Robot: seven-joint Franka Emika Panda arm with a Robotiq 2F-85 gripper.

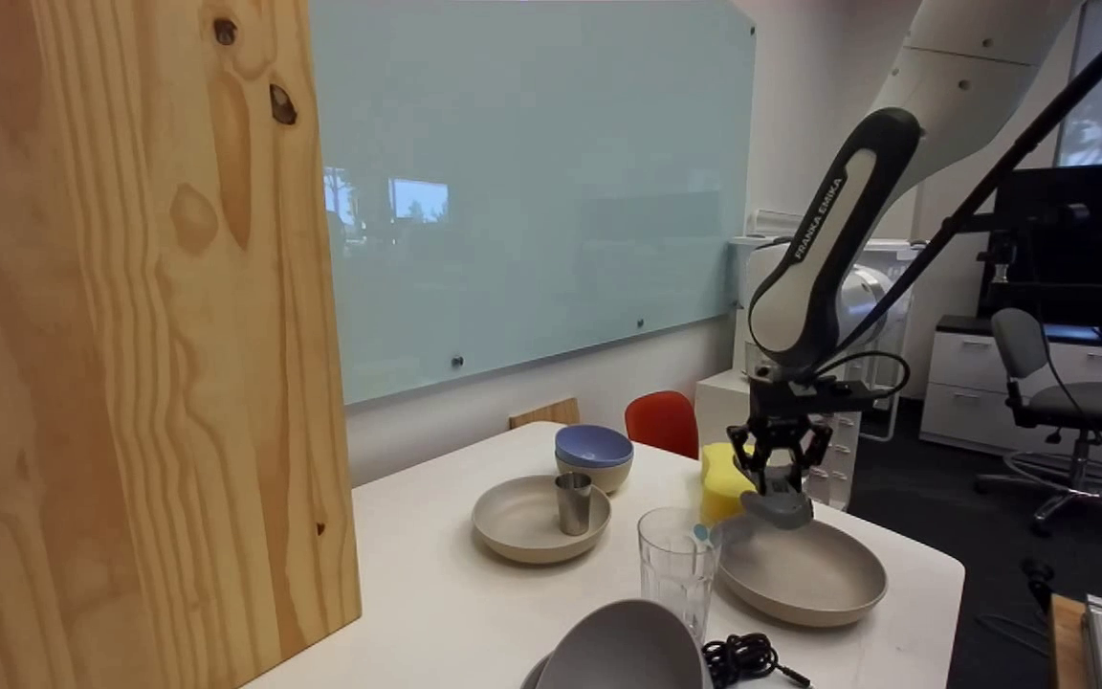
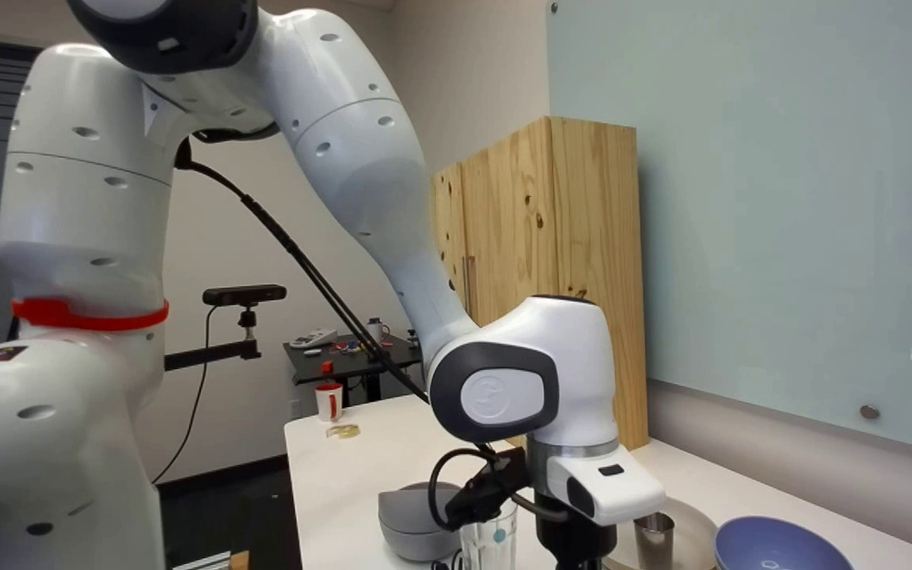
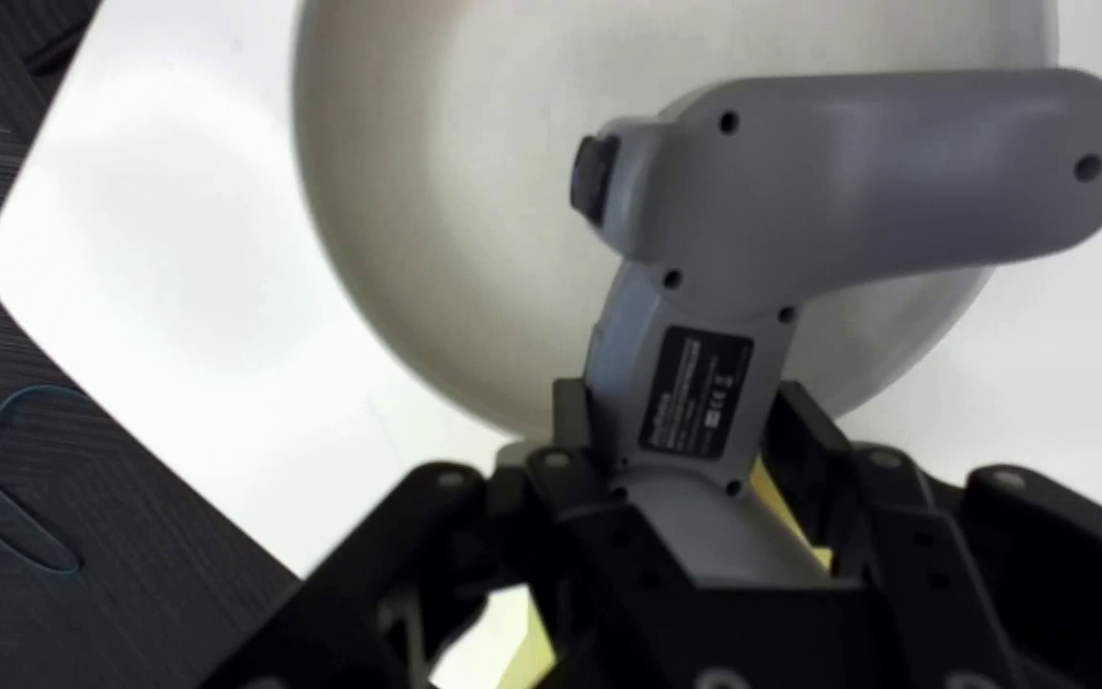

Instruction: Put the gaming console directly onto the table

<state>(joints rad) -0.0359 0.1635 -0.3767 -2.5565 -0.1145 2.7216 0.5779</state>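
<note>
The gaming console is a grey game controller [image 1: 777, 511] with a black label on its underside, and it fills the middle of the wrist view [image 3: 848, 182]. My gripper [image 1: 779, 469] has its fingers on both sides of the controller's middle, as the wrist view [image 3: 690, 416] shows. The controller hangs over the back part of a beige dish [image 1: 804, 612]; one grip reaches past the dish's rim in the wrist view [image 3: 360, 220]. The other grip is partly hidden by the gripper. The white table [image 1: 436, 612] lies under the dish. The fingertips are out of view in an exterior view [image 2: 583, 558].
A yellow block [image 1: 721, 483] stands behind the dish, close to the gripper. A clear glass [image 1: 675, 574], black cable [image 1: 742, 658] and grey bowl [image 1: 623, 651] are nearby. Another dish [image 1: 503, 536] holds a metal cup [image 1: 573, 504]. A blue bowl [image 1: 594, 445] and wooden cabinet [image 1: 197, 383] stand farther off.
</note>
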